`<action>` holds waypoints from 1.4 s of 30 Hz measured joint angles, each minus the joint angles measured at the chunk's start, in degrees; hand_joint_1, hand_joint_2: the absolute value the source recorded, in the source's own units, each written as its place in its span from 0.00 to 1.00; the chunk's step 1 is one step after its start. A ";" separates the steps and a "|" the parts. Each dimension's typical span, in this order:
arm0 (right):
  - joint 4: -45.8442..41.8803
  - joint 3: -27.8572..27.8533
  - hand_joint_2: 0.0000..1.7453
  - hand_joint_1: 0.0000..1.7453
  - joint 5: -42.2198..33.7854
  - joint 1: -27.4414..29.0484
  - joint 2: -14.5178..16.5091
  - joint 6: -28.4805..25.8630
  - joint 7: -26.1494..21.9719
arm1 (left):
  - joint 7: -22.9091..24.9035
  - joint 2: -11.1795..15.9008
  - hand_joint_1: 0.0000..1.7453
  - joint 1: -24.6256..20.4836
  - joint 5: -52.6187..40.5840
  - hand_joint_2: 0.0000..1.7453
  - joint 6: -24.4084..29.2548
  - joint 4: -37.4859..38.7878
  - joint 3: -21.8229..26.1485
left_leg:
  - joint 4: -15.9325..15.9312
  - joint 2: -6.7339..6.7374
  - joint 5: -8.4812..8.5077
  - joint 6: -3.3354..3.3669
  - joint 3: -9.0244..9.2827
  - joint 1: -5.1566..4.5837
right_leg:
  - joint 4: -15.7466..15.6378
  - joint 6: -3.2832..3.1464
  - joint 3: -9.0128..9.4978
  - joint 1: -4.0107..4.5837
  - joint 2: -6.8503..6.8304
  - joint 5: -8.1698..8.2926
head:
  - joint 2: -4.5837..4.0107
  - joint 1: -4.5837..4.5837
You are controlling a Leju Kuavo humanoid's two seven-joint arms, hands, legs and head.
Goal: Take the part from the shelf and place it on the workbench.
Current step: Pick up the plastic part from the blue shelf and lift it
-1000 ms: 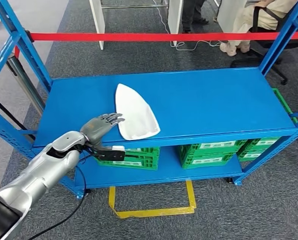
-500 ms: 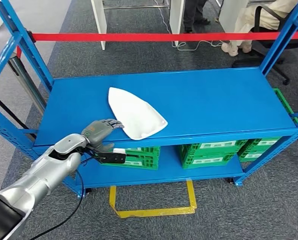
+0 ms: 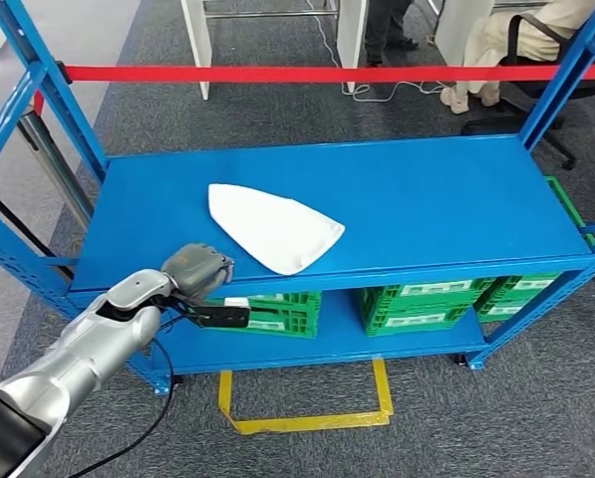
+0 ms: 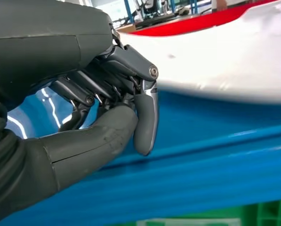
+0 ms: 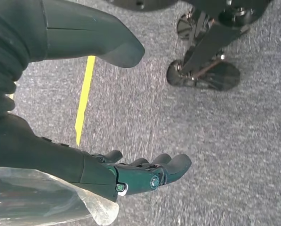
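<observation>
Left hand, fingers curled on nothing, sits beside the white part; another nudge could slide it off the shelf.

We see the blue shelf carrying a white part, just beyond our left hand.

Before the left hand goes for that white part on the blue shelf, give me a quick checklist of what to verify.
1. White teardrop-shaped part lies flat on the blue metal shelf: ok.
2. Left hand holds the part: not ok, fingers curled in on nothing, short of it.
3. Left hand open for a grasp: not ok.
4. Right hand free: ok, fingers apart over the grey carpet.
5. Shelf top around the part free of other things: ok.
6. Workbench location: cannot tell.
</observation>
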 joint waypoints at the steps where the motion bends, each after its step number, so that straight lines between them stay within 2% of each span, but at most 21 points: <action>1: 0.01 0.00 1.00 0.00 0.01 0.02 0.00 0.03 -0.03 | -0.02 0.01 1.00 0.01 0.01 1.00 -0.03 0.03 0.07 | -0.21 0.02 0.14 0.35 0.08 0.07 | 0.16 0.28 -0.18 -0.05 -0.01 -0.22 | 0.00 0.01; 3: 0.02 0.00 1.00 0.00 0.01 0.02 0.02 0.08 -0.06 | -0.07 -0.04 1.00 -0.09 0.02 1.00 -0.05 0.06 0.21 | -0.62 0.06 0.42 1.06 0.23 0.28 | 3.15 0.78 -1.70 -0.11 -0.04 -2.27 | 0.00 0.19; 5: 0.01 0.00 1.00 0.00 0.01 0.01 0.03 0.09 -0.08 | -0.15 -0.15 1.00 -0.05 0.02 1.00 -0.08 0.09 0.26 | -0.67 0.08 0.43 1.44 0.22 0.25 | 10.61 1.05 -5.24 -0.14 -0.07 -5.93 | 0.00 0.36; 7: 0.01 0.00 1.00 0.00 0.00 0.08 0.02 0.09 -0.08 | -0.21 -0.23 1.00 0.20 0.02 1.00 -0.12 0.21 0.25 | -0.64 0.09 0.39 1.53 0.21 0.13 | 16.42 1.15 -8.06 -0.11 -0.07 -7.62 | 0.00 0.36; 9: 0.02 0.00 1.00 0.00 0.01 0.14 0.02 0.10 -0.08 | -0.22 -0.31 1.00 0.31 0.02 1.00 -0.13 0.33 0.25 | -0.60 0.06 0.36 1.50 0.28 0.08 | 13.80 0.98 -6.84 -0.10 -0.08 -5.19 | 0.00 0.36; 11: 0.01 0.00 1.00 0.00 0.01 0.05 0.02 0.10 -0.09 | -0.22 -0.36 1.00 0.23 0.02 1.00 -0.13 0.37 0.27 | -0.50 0.02 0.22 1.30 0.35 -0.04 | 5.57 0.59 -2.58 -0.03 -0.08 -1.58 | 0.00 0.37; 13: 0.00 0.00 1.00 0.00 0.00 -0.08 0.02 0.09 -0.09 | -0.32 -0.37 0.52 0.16 0.01 1.00 -0.12 0.37 0.30 | -0.36 -0.01 0.15 0.86 0.20 -0.23 | 0.58 0.22 0.17 0.10 -0.02 -0.44 | 0.00 0.31; 15: 0.00 0.00 1.00 0.00 0.02 -0.01 0.02 0.09 -0.09 | -0.66 -0.37 0.02 0.18 -0.04 1.00 0.17 0.37 0.31 | -0.40 -0.01 0.24 0.32 0.11 -0.30 | 0.00 -0.18 0.53 0.16 0.07 -0.66 | 0.00 0.26; 17: 0.00 0.00 1.00 0.00 0.06 0.08 0.03 0.09 -0.09 | -1.29 -0.36 0.00 0.21 0.17 1.00 0.90 0.27 0.48 | 0.30 0.01 -0.46 -0.31 -0.09 -0.22 | -0.24 -0.79 0.70 -0.04 0.04 -0.48 | 0.00 0.18; 19: 0.00 0.00 1.00 0.00 0.10 0.03 0.04 0.07 -0.11 | -1.93 -0.38 0.00 0.29 1.19 0.50 1.43 -0.40 0.90 | 4.97 0.05 -3.30 -0.89 -2.05 -0.07 | -0.45 -1.35 0.93 -0.22 -0.06 -0.40 | 0.00 0.00; 21: 0.00 -0.02 1.00 0.00 0.14 0.02 0.04 -0.01 -0.16 | -2.54 -0.44 0.00 0.71 3.18 0.00 1.38 -2.11 1.56 | 12.80 0.07 -6.75 -1.23 -5.62 0.07 | -0.42 -1.63 1.01 -0.22 -0.10 -0.50 | 0.00 -0.08; 23: 0.00 -0.05 1.00 0.00 0.19 0.06 0.03 -0.12 -0.24 | -2.96 -0.46 0.00 1.29 5.43 0.00 1.08 -4.56 2.38 | 16.20 0.07 -6.98 -1.34 -7.30 0.19 | -0.39 -1.66 1.16 -0.21 -0.07 -0.61 | 0.00 -0.08; 24: 0.00 -0.08 1.00 0.00 0.23 0.08 0.03 -0.18 -0.28 | -3.03 -0.45 0.00 1.47 6.39 0.00 0.88 -5.95 2.78 | 14.64 0.07 -5.45 -1.27 -6.67 0.23 | -0.36 -1.63 1.29 -0.21 -0.04 -0.69 | 0.00 -0.09; 27: 0.01 -0.20 1.00 0.00 0.44 0.03 0.04 -0.27 -0.48 | -3.13 -0.41 0.00 1.54 8.61 0.00 0.09 -10.35 3.86 | 3.64 0.06 0.23 -0.66 -1.80 0.17 | -0.16 -1.17 1.61 -0.11 0.01 -1.11 | 0.00 -0.07; 29: 0.01 -0.28 1.00 0.00 0.58 -0.02 0.04 -0.28 -0.55 | -3.38 -0.33 0.00 1.63 9.49 0.00 -0.68 -12.65 4.28 | 0.49 0.01 0.69 -0.24 -0.57 -0.04 | -0.02 -0.64 1.31 0.01 0.03 -1.16 | 0.00 -0.02; 32: 0.01 -0.33 1.00 0.00 0.83 0.06 0.05 -0.27 -0.64 | -3.88 -0.04 0.00 1.93 10.37 0.00 -1.74 -15.29 4.73 | -0.21 0.01 0.69 0.56 -0.50 0.02 | 0.15 0.27 0.87 -0.05 0.02 -1.46 | 0.00 0.01; 34: 0.01 -0.36 1.00 0.00 0.94 0.01 0.09 -0.26 -0.74 | -3.99 0.13 0.00 1.87 10.73 0.00 -2.23 -16.48 4.89 | -0.62 0.04 0.90 1.19 -0.32 0.28 | 3.61 0.74 -0.85 -0.09 -0.03 -3.66 | 0.00 0.17; 36: 0.01 -0.38 1.00 0.00 0.96 -0.02 0.10 -0.28 -0.78 | -4.00 0.19 0.00 1.97 10.87 0.00 -2.58 -17.13 4.92 | -0.62 0.05 0.91 1.46 -0.33 0.21 | 11.40 1.01 -4.61 -0.08 -0.07 -7.07 | 0.00 0.29; 38: 0.01 -0.43 1.00 0.00 0.96 0.07 0.09 -0.32 -0.76 | -4.01 0.28 0.00 2.25 10.88 0.00 -2.76 -17.43 4.90 | -0.57 0.05 0.89 1.48 -0.33 0.15 | 16.40 1.13 -7.32 -0.06 -0.07 -8.00 | 0.00 0.28; 39: 0.01 -0.44 1.00 0.00 0.97 0.11 0.09 -0.32 -0.74 | -4.02 0.34 0.00 2.33 10.88 0.00 -2.79 -17.58 4.90 | -0.55 0.04 0.89 1.48 -0.31 0.14 | 15.57 1.09 -7.10 -0.06 -0.07 -6.81 | 0.00 0.29; 42: 0.00 -0.48 1.00 0.00 0.96 -0.01 0.09 -0.34 -0.70 | -4.05 0.54 0.00 2.29 10.85 0.00 -2.80 -18.22 4.90 | -0.35 -0.01 0.77 1.21 -0.30 0.02 | 4.30 0.69 -1.74 -0.02 -0.11 -1.49 | 0.00 0.29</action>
